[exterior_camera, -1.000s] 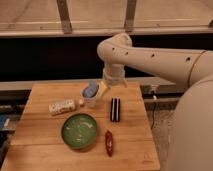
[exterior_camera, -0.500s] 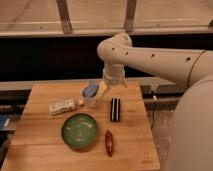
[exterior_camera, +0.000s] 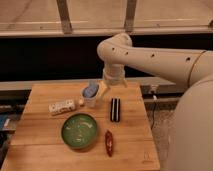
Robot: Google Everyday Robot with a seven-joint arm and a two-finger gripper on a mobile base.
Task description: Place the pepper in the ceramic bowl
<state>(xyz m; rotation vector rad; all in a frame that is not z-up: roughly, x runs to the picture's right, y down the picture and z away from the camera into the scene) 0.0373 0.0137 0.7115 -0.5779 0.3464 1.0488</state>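
Table: a wooden table (exterior_camera: 135, 140) with a plank top carries all the loose items.
Pepper: a small dark red pepper (exterior_camera: 108, 142) lies flat on the wood near the front edge, its length running front to back.
Pepper position: it is just to the right of the bowl, outside it, with a strip of bare wood showing between the two.
Bowl: a round, glossy green bowl (exterior_camera: 80, 131) sits upright at the front centre of the table; nothing can be made out inside it beyond reflections.
Black bar: a black rectangular bar (exterior_camera: 115, 109) lies flat behind the pepper, towards the middle right of the table, apart from both pepper and bowl.
Cup: a small pale cup (exterior_camera: 91, 95) with blue contents stands behind the bowl, towards the back of the table.
Packet: a white packet (exterior_camera: 62, 106) lies on its side to the left of the cup, behind and left of the bowl.
Arm: the white arm (exterior_camera: 150, 57) reaches in from the right, bends at a rounded elbow and points down over the back of the table.
Gripper: the gripper (exterior_camera: 107, 86) hangs at the back of the table, just beside the cup on its right and behind the black bar, well apart from the pepper.
Grip state: open; nothing is seen held.
Robot body: a large white body (exterior_camera: 192, 130) fills the right edge of the view.
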